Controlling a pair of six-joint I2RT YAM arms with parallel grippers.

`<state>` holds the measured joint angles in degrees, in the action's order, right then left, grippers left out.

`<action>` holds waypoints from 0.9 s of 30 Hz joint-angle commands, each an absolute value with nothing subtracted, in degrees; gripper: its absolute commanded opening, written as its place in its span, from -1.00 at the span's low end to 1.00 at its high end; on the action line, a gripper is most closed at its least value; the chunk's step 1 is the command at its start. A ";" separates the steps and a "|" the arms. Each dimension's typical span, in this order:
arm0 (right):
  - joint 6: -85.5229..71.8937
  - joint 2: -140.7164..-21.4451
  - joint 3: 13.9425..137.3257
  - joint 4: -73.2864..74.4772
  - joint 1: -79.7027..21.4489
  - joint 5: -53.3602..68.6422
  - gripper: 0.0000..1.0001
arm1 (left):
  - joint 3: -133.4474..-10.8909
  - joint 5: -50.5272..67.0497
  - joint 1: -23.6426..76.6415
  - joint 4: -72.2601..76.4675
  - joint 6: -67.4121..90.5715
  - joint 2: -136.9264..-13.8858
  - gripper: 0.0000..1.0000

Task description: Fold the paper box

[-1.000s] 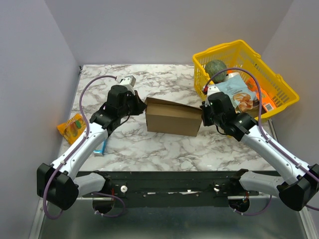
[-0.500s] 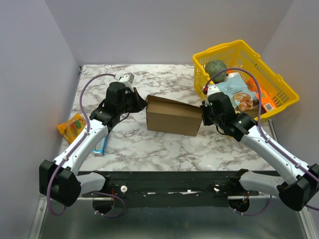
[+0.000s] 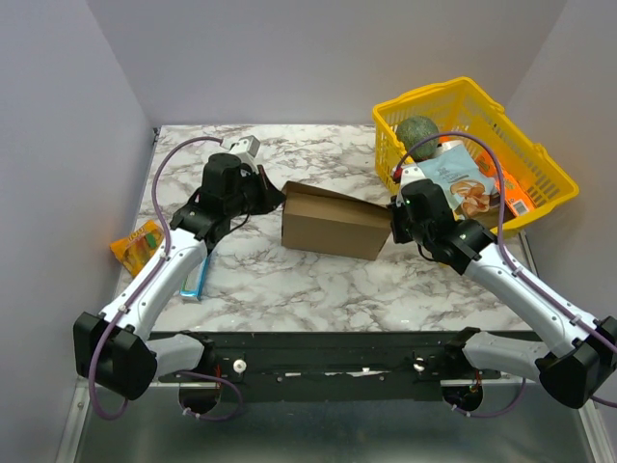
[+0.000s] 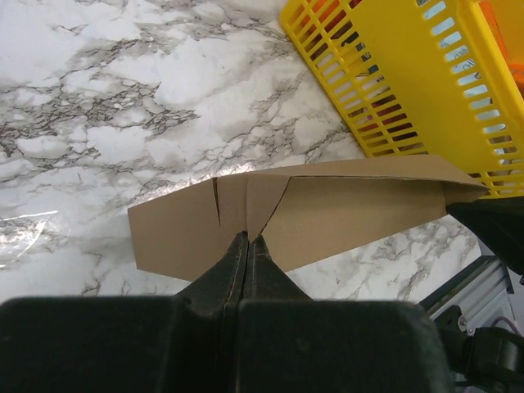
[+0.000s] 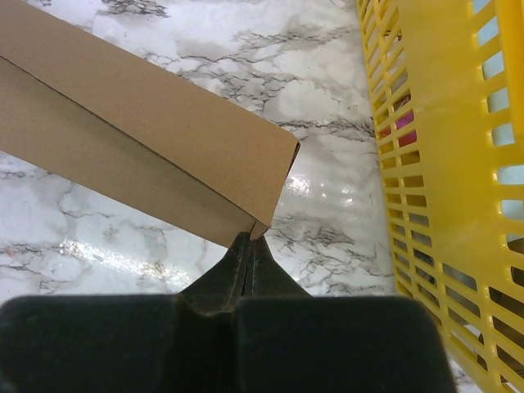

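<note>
Jaws, left: pressed together to a thin line, tips apparently pinching the near edge of a flap at the left end of the paper box (image 3: 333, 227).
Jaws, right: closed down the same way, nipping the upper corner of the box's right end.
Box position: mid-tabletop (image 3: 318, 285), between the two arms, with its right end near the yellow basket (image 3: 424, 94).
Handling: probably light, with stiff panels that give readily at the creases. A thin edge could slip or tear, so hold flap edges close to a crease.
Top view alone: both arms, and the box partly formed with its top panel slanting.
Left wrist alone: a slit and a notch cut in the flap beside the tips.
Right wrist alone: the folded corner and the bare marble between box and basket.
</note>
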<state>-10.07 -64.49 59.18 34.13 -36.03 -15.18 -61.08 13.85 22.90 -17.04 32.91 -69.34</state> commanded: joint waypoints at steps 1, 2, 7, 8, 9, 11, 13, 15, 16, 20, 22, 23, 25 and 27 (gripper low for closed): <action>-10.11 -65.22 58.18 37.79 -36.74 -13.01 -0.79 | -63.11 16.26 23.55 -21.35 27.27 -69.26 -1.00; -9.93 -64.87 58.88 37.88 -36.74 -12.49 -0.69 | -62.84 16.87 23.55 -22.49 25.85 -69.34 -1.00; -9.23 -62.41 60.82 37.88 -36.83 -11.08 0.09 | -63.54 16.53 23.64 -27.77 19.26 -70.66 -1.00; -8.97 -62.05 61.08 37.53 -36.74 -9.68 0.19 | -63.81 15.74 23.64 -29.17 17.51 -70.93 -1.00; -7.92 -61.53 61.26 37.09 -36.74 -8.89 0.35 | -63.98 15.56 23.73 -29.70 16.53 -71.10 -1.00; -6.42 -59.68 61.08 35.34 -36.83 -6.52 0.48 | -64.33 14.77 23.64 -30.93 14.86 -71.54 -1.00; -3.96 -57.58 60.65 34.28 -37.52 -5.80 0.56 | -64.42 14.42 23.64 -31.29 14.50 -71.63 -1.00; -1.51 -55.91 60.03 32.53 -38.84 -6.85 0.58 | -64.60 14.50 23.64 -31.29 14.24 -71.54 -1.00; -0.62 -55.20 59.25 31.82 -40.76 -7.12 0.57 | -64.60 14.59 23.64 -31.29 14.15 -71.46 -1.00; 3.95 -54.40 58.45 27.52 -47.45 -7.82 0.54 | -65.39 14.68 23.64 -31.90 13.62 -71.63 -1.00; 4.05 -56.15 58.80 26.20 -49.65 -8.52 0.50 | -65.57 14.76 23.64 -32.08 13.36 -71.72 -1.00; 3.69 -57.12 59.67 25.23 -49.83 -8.79 0.46 | -65.65 14.77 23.64 -32.08 13.27 -71.81 -1.00; 2.29 -60.72 60.20 23.91 -49.83 -10.28 0.32 | -65.74 14.85 23.64 -32.08 13.18 -71.81 -1.00; 1.33 -63.62 60.55 21.10 -49.83 -12.56 0.24 | -65.74 14.94 23.64 -32.26 13.01 -71.89 -1.00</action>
<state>1.61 -58.41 59.59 26.59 -49.56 -8.71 -64.97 14.41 23.38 -28.32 14.48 -70.96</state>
